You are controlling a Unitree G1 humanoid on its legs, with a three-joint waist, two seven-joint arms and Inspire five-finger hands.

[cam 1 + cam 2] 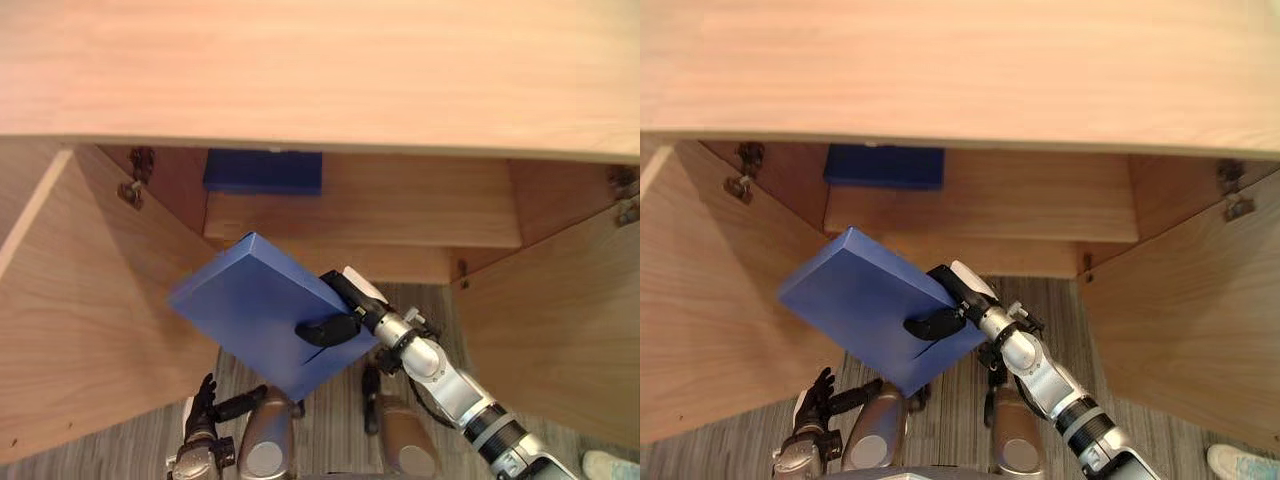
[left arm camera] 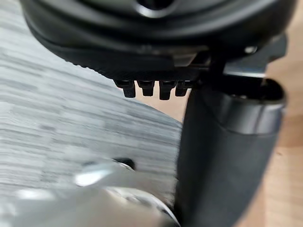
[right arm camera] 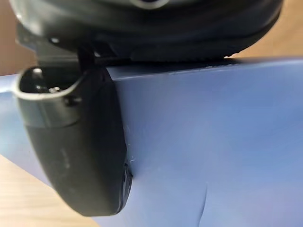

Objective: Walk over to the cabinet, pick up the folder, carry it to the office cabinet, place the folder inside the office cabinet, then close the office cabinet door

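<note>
The blue folder (image 1: 250, 305) hangs tilted in front of the open office cabinet (image 1: 400, 215), below its upper shelf. My right hand (image 1: 345, 297) is shut on the folder's far right edge, thumb (image 1: 325, 328) lying across the top face and fingers hidden beneath. In the right wrist view the thumb (image 3: 80, 151) presses on the blue cover (image 3: 213, 142). My left hand (image 1: 204, 398) hangs low by my side with its fingers relaxed and holding nothing.
A second blue folder (image 1: 263, 171) lies at the back left of the upper shelf. Both cabinet doors stand wide open, left door (image 1: 90, 300) and right door (image 1: 560, 320). The cabinet's top (image 1: 320, 70) overhangs. A pale shoe (image 1: 610, 466) shows at the lower right.
</note>
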